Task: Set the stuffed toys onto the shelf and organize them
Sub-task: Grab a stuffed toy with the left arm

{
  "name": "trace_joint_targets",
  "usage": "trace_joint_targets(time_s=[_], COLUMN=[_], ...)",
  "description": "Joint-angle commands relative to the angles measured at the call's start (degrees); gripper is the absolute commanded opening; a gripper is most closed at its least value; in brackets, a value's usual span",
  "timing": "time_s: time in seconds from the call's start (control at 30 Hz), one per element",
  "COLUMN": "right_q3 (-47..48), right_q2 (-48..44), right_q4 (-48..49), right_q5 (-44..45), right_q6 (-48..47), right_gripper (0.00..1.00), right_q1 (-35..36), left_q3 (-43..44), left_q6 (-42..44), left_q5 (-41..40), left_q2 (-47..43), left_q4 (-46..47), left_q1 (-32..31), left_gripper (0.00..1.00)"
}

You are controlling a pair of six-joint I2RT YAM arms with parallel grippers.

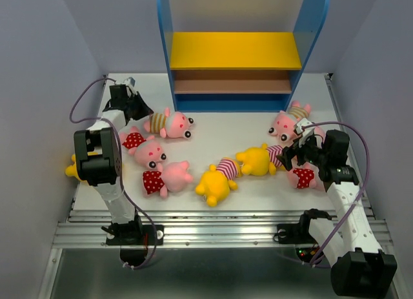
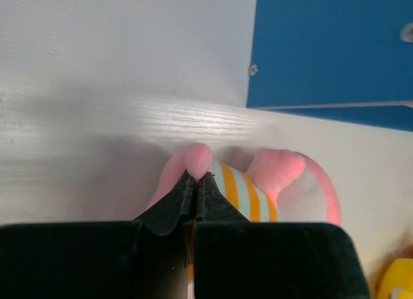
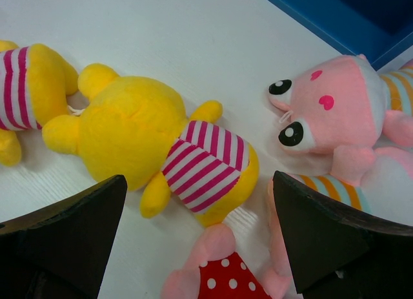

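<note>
Foot of tan-striped pig (image 2: 284, 176) pinched between left fingers (image 2: 173, 207), pressed together, near shelf (image 2: 322, 47) base. Right fingers (image 3: 322, 228) spread wide above yellow bear (image 3: 129, 134) lying on table (image 3: 193, 41).

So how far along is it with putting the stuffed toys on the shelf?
Nothing is shelved yet: the shelf shows bare boards. In hand: the left tool is shut on a limb of the striped-shirt pig near the shelf; the right tool hangs open over a yellow bear. Left: the whole lot in view lies on the table.
</note>
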Motion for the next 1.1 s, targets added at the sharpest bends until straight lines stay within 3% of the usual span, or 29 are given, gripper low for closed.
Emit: trace_joint_targets(time_s=[0.0, 0.33, 0.5, 0.77, 1.07], right_q3=[1.4, 1.4, 1.5, 1.4, 1.3], right_q2=[-0.8, -1.2, -1.3, -1.3, -1.2], right_q4=[0.9, 1.0, 1.0, 1.1, 1.2], right_q5=[-0.7, -0.4, -0.2, -0.1, -0.3], right_q6=[-0.8, -0.7, -0.7, -0.7, -0.7], right_gripper=[1.0, 1.0, 1.0, 1.0, 1.0], right_q1=[-0.3, -0.3, -0.3, -0.3, -0.3], left_q3=[-7.3, -24.3, -29.2, -37.0, -42.0], left_q6=[-8.1, -21.9, -29.9, -47.3, -65.4], left_q5=[5.9, 11.0, 9.1, 0.2, -12.8], left_q2=[-11.0, -23.3, -26.7, -31.9, -31.8], left_q4=[9.2, 20.7, 25.4, 35.3, 48.9], left_q1=[0.1, -0.7, -3.6, -10.6, -17.9], left_gripper=[0.0, 0.0, 0.0, 0.0, 0.0])
